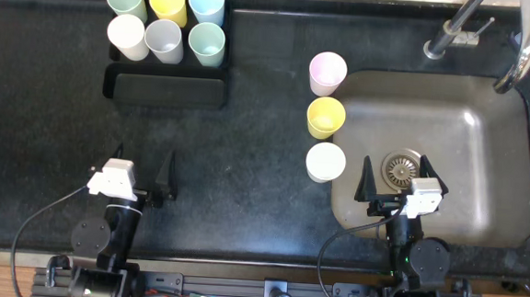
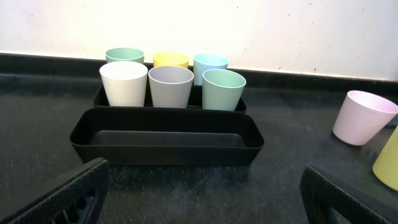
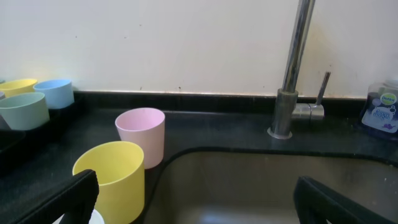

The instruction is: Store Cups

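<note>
Upright along left rim of sink [image 1: 488, 116]: pink cup [image 1: 327, 71], yellow cup [image 1: 326, 116], white cup [image 1: 325, 160]. Six more in black tray [image 1: 163, 90], left of sink. Dark speckled table [image 1: 244, 184]. Wide open, empty: left tool [image 1: 144, 164], right tool [image 1: 397, 170].

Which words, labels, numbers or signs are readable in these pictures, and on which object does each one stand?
Label on the blue bottle beside the faucet: it carries print, but this is too small and blurred to read.
Cups: no text visible.
Empty black tray: no text visible.
Nothing else in the views shows a word, number or sign.
</note>
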